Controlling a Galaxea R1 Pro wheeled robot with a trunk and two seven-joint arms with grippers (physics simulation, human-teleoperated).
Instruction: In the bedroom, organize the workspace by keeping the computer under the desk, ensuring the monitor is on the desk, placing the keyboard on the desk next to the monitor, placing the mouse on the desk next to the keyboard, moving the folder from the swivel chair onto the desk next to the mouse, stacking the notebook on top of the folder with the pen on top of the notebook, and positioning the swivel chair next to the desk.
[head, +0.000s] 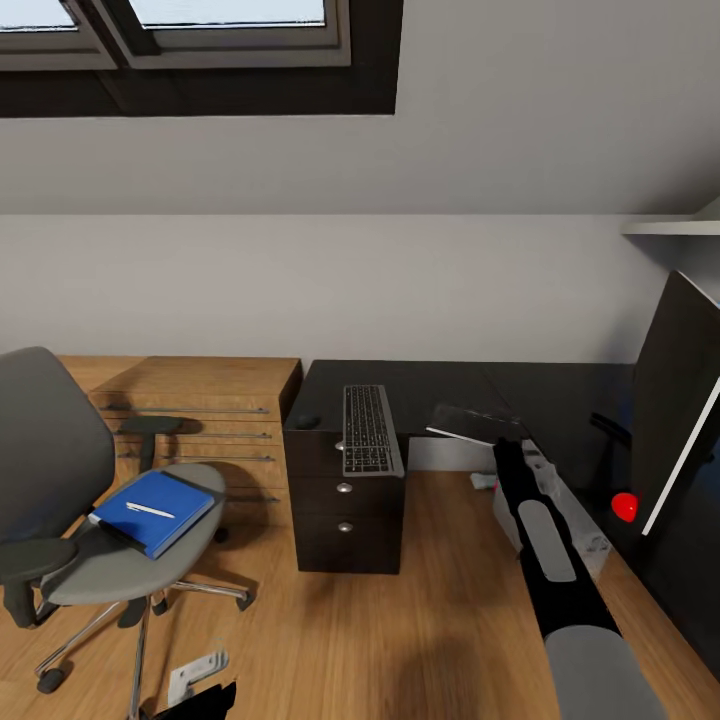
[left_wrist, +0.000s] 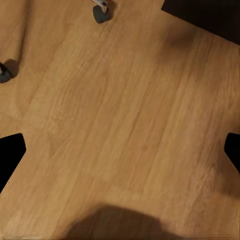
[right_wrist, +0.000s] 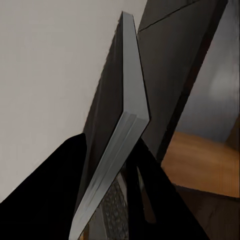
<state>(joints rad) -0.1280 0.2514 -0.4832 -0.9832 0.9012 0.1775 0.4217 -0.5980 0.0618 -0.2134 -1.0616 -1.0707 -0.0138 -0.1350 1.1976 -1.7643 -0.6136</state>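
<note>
1 notebook (right_wrist: 117, 135) was clamped in the right jaws above the black surface (head: 450, 385), where 1 keyboard (head: 370, 428) lay. 1 folder (head: 160, 510) with 1 pen (head: 150, 510) sat on the swivel chair (head: 60, 480). Left jaws: cannot tell.

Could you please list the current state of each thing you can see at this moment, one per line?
Keyboard: lying flat on the desk, above the drawers.
Mouse: on the desk, left of the keyboard.
Folder: lying on the swivel chair seat.
Pen: resting on the folder.
Notebook: gripped by the right claw, tilted above the desk.
Monitor: tilted at the right edge.
Left claw: open over bare floor.
</note>
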